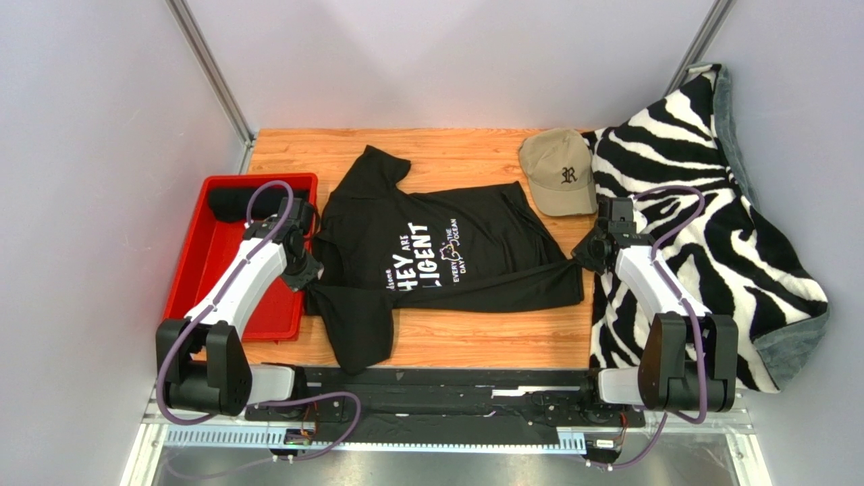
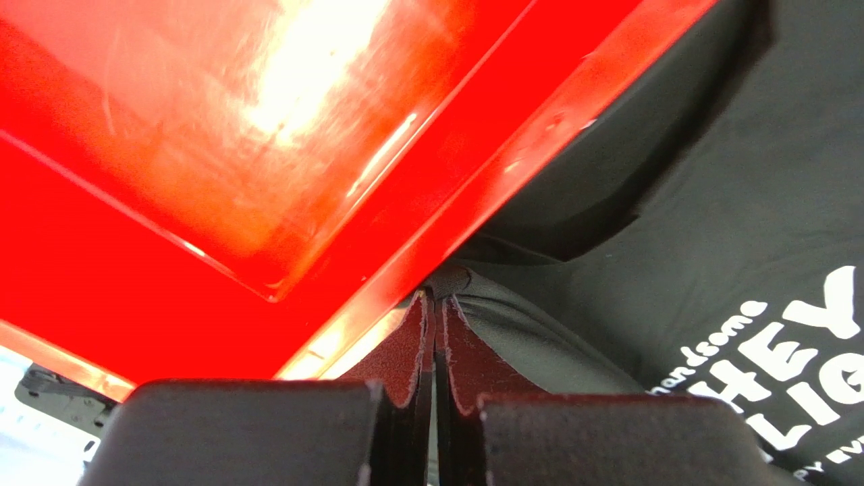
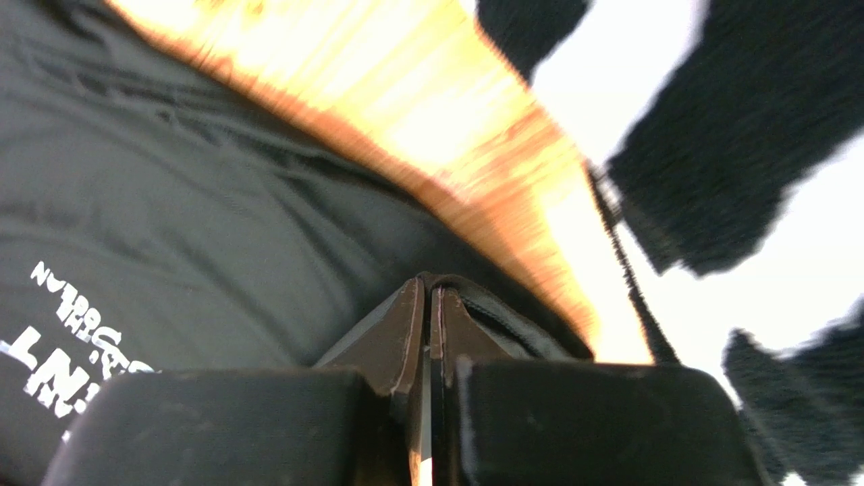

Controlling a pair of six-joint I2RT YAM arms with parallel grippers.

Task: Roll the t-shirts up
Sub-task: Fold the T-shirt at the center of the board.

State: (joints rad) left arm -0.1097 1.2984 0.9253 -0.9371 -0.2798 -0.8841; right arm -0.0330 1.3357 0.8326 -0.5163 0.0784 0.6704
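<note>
A black t-shirt (image 1: 477,258) is spread across the middle of the wooden table (image 1: 477,344), its neck end turned to the left and its hem to the right. One sleeve is pointed toward the far edge and the other toward the near edge. White lettering is printed across the chest and is seen sideways from above. The near side of the shirt is drawn into a line between the two arms.

The left gripper (image 1: 304,271) is closed on a pinch of the t-shirt beside the red tray (image 1: 193,273). The right gripper (image 1: 586,255) is closed on the hem partway in from its near corner, where the table meets the zebra-striped blanket (image 1: 710,213).

Only from above are the whole shirt and both arms taken in together. In the left wrist view the left gripper (image 2: 438,304) is shown with its jaws pressed together and a fold of black cloth caught at the tips, just beside the tray's rim (image 2: 527,132); part of the lettering is seen at the right. In the right wrist view the right gripper (image 3: 426,289) is shown nipped on a dark seam, with the wood (image 3: 426,111) and the blanket's stripes (image 3: 710,152) blurred beyond it.

The table is enclosed by plain grey walls (image 1: 91,152). The blanket is draped over its right side. A dark roll (image 1: 238,203) is held in the far end of the tray. A tan cap (image 1: 561,172) is laid at the far edge, between the shirt and the blanket.
</note>
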